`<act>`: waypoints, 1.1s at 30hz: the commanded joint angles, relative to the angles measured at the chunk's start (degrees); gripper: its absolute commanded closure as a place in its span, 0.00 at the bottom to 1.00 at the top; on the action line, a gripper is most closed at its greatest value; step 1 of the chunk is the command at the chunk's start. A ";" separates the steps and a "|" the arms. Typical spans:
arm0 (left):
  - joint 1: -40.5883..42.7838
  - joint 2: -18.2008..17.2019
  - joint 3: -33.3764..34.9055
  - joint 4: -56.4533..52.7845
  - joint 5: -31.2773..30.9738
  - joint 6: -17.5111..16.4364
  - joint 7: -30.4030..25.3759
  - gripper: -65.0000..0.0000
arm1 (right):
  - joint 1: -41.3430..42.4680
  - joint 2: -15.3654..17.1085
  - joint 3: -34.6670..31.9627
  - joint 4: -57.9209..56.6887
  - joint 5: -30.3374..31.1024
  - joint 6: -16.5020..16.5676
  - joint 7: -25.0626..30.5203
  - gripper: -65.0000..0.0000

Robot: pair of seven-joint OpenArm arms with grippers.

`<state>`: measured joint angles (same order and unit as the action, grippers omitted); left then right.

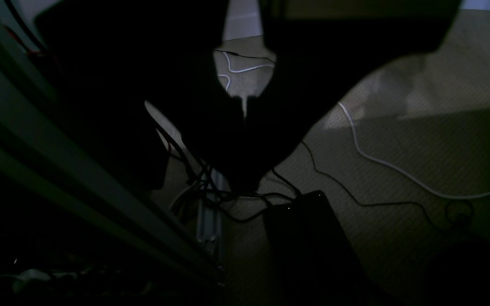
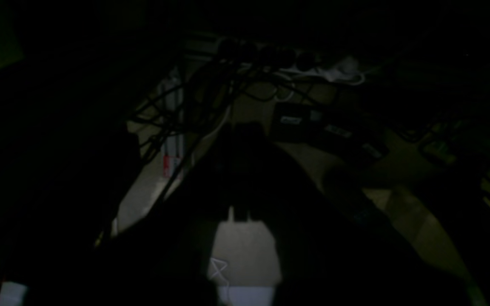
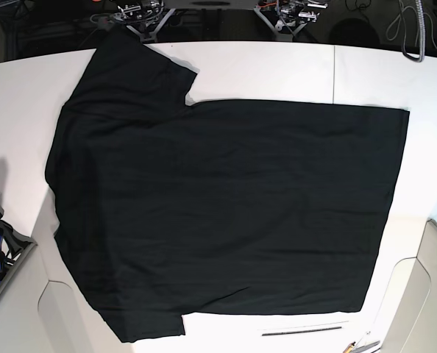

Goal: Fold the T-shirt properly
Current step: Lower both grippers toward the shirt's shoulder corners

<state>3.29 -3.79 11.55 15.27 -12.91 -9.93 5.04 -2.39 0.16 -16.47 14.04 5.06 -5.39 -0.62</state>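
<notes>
t-shirt [image 3: 226, 213] is lying flat, plain side up, covering most of the white table [image 3: 277, 70] — sleeves toward the left. both grippers — left [image 1: 245, 111], right [image 2: 240, 214] — are sitting closed, holding nothing, pointing at the floor.

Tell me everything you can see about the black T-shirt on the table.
The T-shirt is plain black, soft-looking cloth with short sleeves. It lies spread flat and unfolded on the white table, with faint wrinkles. Its sleeves are at the base view's left, one toward the far edge and one toward the near edge; the straight hem is at the right. No print shows. Nothing rests on it, and no end effector touches it.
</notes>
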 commanded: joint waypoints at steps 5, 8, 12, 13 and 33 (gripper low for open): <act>-0.11 -0.02 -0.11 0.33 0.11 -0.42 -0.55 1.00 | -0.17 0.13 0.13 0.44 4.79 -0.39 0.59 1.00; -0.11 -0.04 -0.11 0.39 0.11 -0.42 -0.55 1.00 | -0.17 0.13 0.13 0.44 6.14 -0.39 0.59 1.00; -0.09 -0.04 -0.11 0.39 0.11 -0.42 -0.55 1.00 | -0.17 0.13 0.13 0.44 6.12 -0.42 0.59 1.00; -0.11 -0.04 -0.11 0.39 0.11 -0.42 -0.55 1.00 | -0.17 0.13 0.13 0.44 6.10 -0.42 0.59 1.00; 2.45 -1.11 -0.11 1.31 0.09 -0.39 -6.19 1.00 | -2.58 0.28 0.13 1.53 5.86 -0.44 0.63 1.00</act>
<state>5.23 -4.58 11.55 16.49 -12.88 -10.17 -0.75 -4.67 0.34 -16.45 15.38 10.92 -5.58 -0.16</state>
